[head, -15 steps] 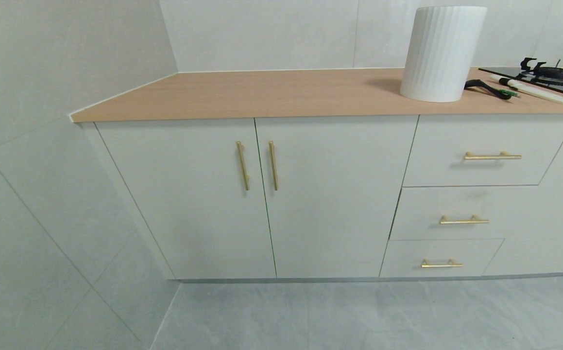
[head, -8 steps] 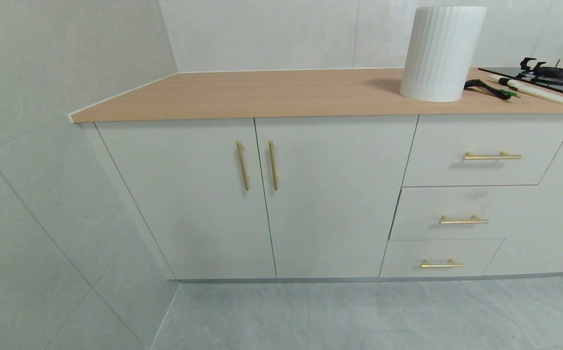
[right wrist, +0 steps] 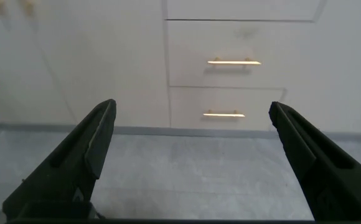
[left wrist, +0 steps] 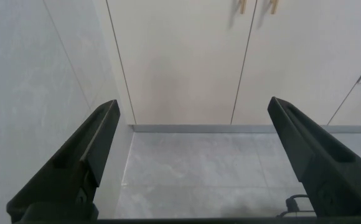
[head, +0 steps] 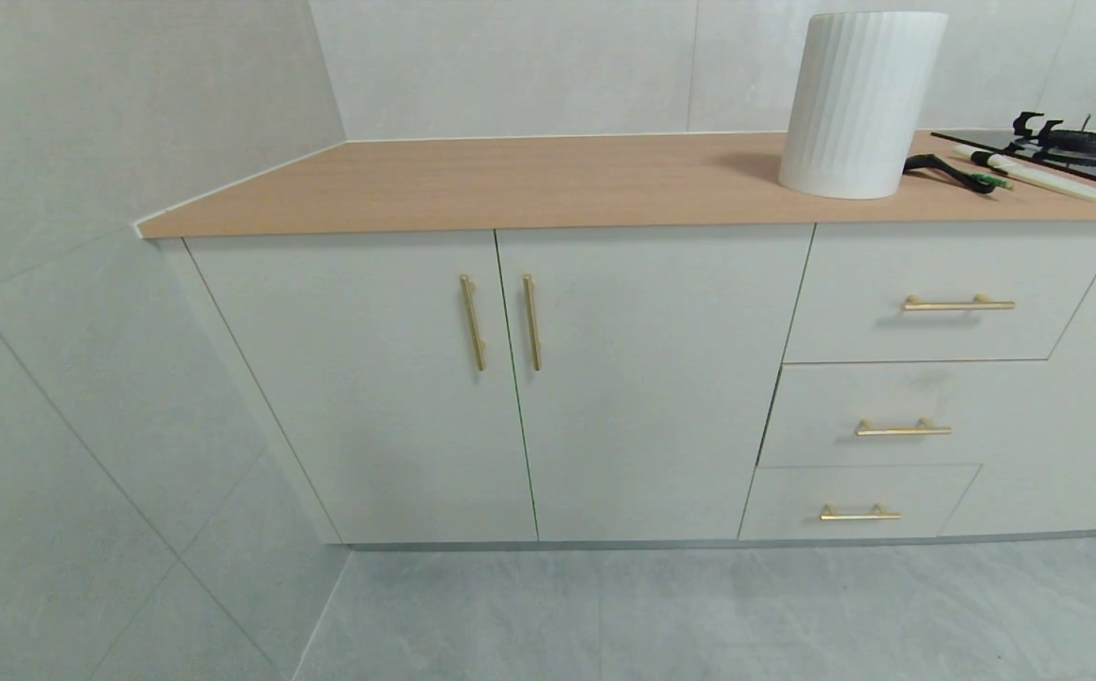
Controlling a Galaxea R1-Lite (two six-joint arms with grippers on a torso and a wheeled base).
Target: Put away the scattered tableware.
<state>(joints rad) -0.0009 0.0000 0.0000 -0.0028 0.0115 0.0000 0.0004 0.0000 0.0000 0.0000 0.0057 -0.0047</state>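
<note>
On the wooden countertop [head: 529,180] at the far right lie a black-handled utensil [head: 952,172] with a green part and a white-handled utensil [head: 1030,174], beside a tall white ribbed container [head: 860,104]. My left gripper [left wrist: 190,124] hangs low, open and holding nothing, facing the floor and the double cabinet doors [left wrist: 187,56]. My right gripper [right wrist: 190,130] is open too, with nothing in it, facing the lower drawers [right wrist: 233,62].
A black stove grate [head: 1077,142] sits at the counter's far right. Below are two cabinet doors with gold handles [head: 500,322] and three drawers [head: 954,303]. A tiled wall [head: 84,284] closes the left side. Grey floor [head: 699,615] lies in front.
</note>
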